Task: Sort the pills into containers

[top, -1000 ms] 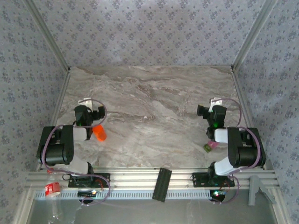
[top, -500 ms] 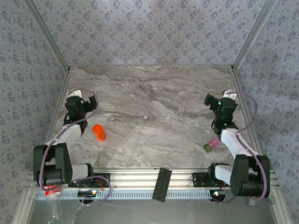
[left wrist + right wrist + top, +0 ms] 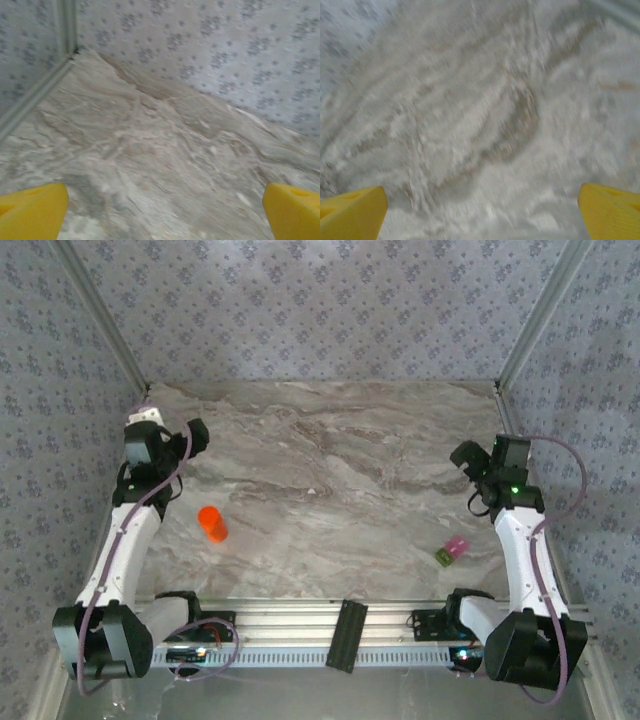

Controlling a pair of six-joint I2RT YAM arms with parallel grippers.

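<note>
An orange cylindrical bottle (image 3: 212, 524) lies on the marble table (image 3: 320, 490) at the left. The containers (image 3: 452, 550), a small pink and olive-green pair, sit at the right near the front edge. My left gripper (image 3: 192, 436) hangs open by the left wall, behind the bottle and apart from it. In the left wrist view its yellow fingertips (image 3: 31, 210) stand wide over bare marble, left gripper (image 3: 162, 212) empty. My right gripper (image 3: 468, 458) is open near the right wall, behind the containers. The right gripper (image 3: 482, 212) also holds nothing. The pills are hidden.
Patterned walls close the table on three sides, with metal posts (image 3: 100, 325) in the back corners. A black bar (image 3: 346, 634) lies across the aluminium rail at the near edge, between the two arm bases. Open marble stretches between bottle and containers.
Both arms have unfolded from their tucked pose. The left gripper swung out to the left wall and the right gripper to the right wall, only the left one further back. Bottle and containers have not moved.
</note>
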